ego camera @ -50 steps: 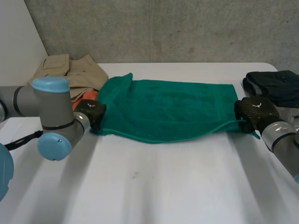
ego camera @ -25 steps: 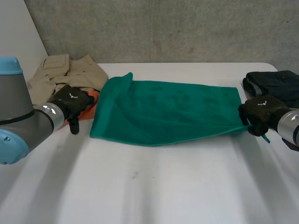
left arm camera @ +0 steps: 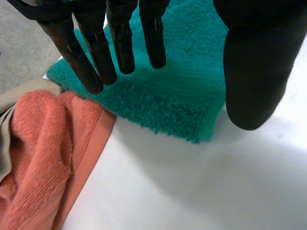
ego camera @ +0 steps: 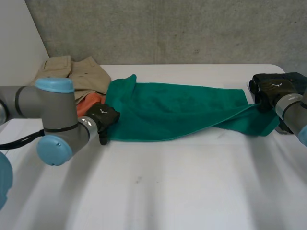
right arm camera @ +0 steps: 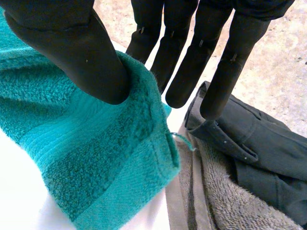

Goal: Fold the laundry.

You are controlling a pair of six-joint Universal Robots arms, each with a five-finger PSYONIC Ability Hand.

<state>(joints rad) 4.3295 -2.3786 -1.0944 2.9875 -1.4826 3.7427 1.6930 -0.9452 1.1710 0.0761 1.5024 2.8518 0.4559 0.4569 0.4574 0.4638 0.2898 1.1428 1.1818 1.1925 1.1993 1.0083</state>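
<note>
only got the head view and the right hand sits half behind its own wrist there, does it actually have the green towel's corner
Observer: Yes. In the right wrist view the right hand pinches a corner of the green towel between its thumb and fingers.
Operator: and the left one
Observer: The left hand is open. Its fingers are straight over the towel's other corner, with the thumb held apart and nothing pinched.
Operator: anything crowding that corner
Observer: An orange towel lies right beside it.
</note>
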